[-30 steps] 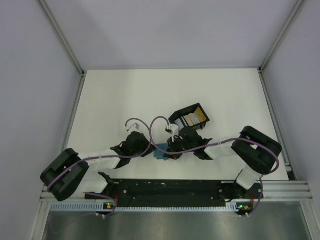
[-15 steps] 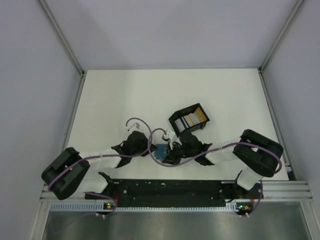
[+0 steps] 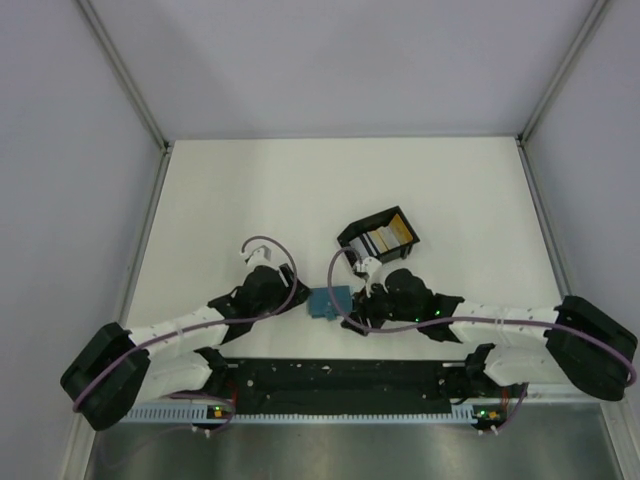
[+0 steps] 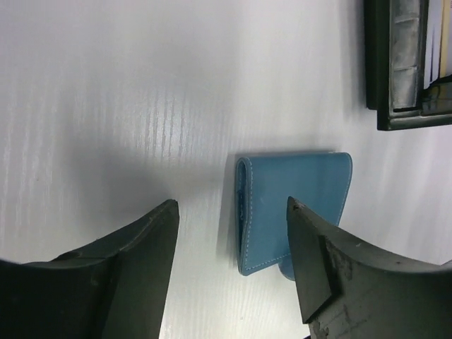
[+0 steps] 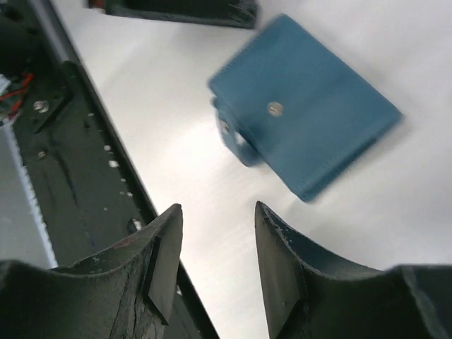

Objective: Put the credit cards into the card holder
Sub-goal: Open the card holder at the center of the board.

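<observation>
A robot test cell in a lab, by the look of it. A white desk (image 3: 260, 190) fills the middle of the top view, boxed in by plain grey panels (image 3: 60, 150) set in aluminium struts (image 3: 125, 75). Along the bottom edge runs a black mounting rail (image 3: 340, 378) with small indicator lights (image 3: 218, 410) — purple cables (image 3: 262, 243) loop over the left arm (image 3: 180, 328) and the right arm (image 3: 500, 322).

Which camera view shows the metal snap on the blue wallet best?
The right wrist view: the snap shows plainly on the wallet, slightly blurred. The left wrist view shows only a plain stitched side, no snap. In the top view the wallet is too small to tell.
</observation>
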You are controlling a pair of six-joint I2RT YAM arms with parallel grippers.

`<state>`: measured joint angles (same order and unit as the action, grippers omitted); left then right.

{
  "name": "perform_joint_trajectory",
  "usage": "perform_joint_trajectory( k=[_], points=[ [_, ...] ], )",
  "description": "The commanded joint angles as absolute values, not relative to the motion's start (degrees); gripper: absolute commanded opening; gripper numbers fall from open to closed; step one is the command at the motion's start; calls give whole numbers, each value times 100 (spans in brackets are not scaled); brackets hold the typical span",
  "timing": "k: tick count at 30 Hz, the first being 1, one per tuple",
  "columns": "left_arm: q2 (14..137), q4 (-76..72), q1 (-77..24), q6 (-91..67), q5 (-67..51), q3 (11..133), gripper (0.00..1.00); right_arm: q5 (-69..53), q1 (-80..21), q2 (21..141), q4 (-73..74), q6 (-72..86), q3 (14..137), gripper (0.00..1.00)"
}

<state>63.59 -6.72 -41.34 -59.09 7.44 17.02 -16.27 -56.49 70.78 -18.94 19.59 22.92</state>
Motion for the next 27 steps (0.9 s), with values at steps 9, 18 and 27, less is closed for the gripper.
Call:
perform_joint_trajectory(
  k=[9, 18, 27],
  points=[
    [6863, -308, -4061, -4079, 783, 2873, 86, -746, -5019, 7021, -808, 4649, 2434, 53],
    [7804, -729, -3902, -3919, -245, 3112, 88, -1433, -5036, 8076, -2170, 5686, 2390, 55],
    [7876, -1327, -3893, -4587, -826, 2374, 70, -1108, -4992, 8665, -1926, 5432, 3356, 56]
  ],
)
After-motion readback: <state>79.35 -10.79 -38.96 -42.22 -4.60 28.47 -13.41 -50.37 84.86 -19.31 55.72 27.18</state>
